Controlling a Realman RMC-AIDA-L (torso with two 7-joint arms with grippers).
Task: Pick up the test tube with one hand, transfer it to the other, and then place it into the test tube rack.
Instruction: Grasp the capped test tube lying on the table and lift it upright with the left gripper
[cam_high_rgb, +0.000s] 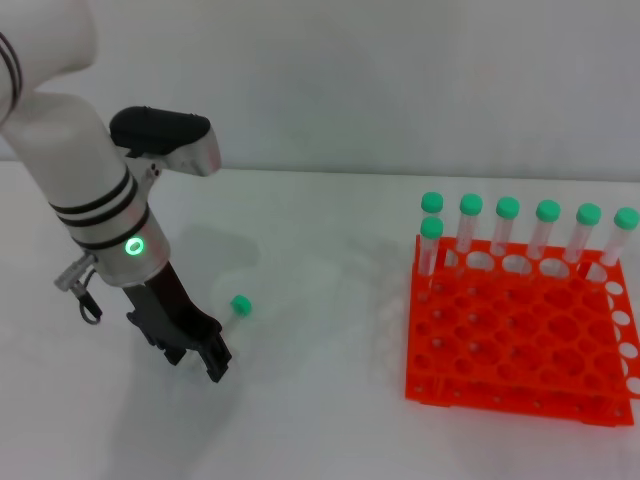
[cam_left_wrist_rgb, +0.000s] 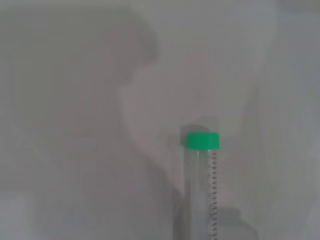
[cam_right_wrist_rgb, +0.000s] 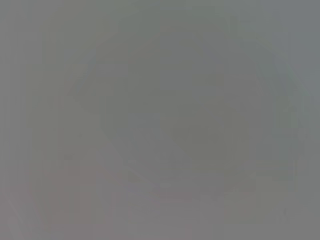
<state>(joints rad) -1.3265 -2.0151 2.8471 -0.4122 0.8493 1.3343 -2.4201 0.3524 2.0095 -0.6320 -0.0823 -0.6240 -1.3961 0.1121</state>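
The test tube lies on the white table, its green cap (cam_high_rgb: 240, 304) pointing away from my left gripper (cam_high_rgb: 198, 360) and its clear body running toward the fingers. The left gripper, black, on the silver-white arm with the green light (cam_high_rgb: 133, 246), is low over the table just in front-left of the cap, and its fingers look open. In the left wrist view the tube (cam_left_wrist_rgb: 202, 185) lies lengthwise with its cap farthest off; the fingers do not show there. The orange test tube rack (cam_high_rgb: 520, 345) stands at the right. The right gripper is out of view.
Several green-capped tubes (cam_high_rgb: 508, 225) stand in the rack's back row, with one more (cam_high_rgb: 431, 245) at its left end one row nearer. The right wrist view shows only a blank grey field. White table lies between the tube and the rack.
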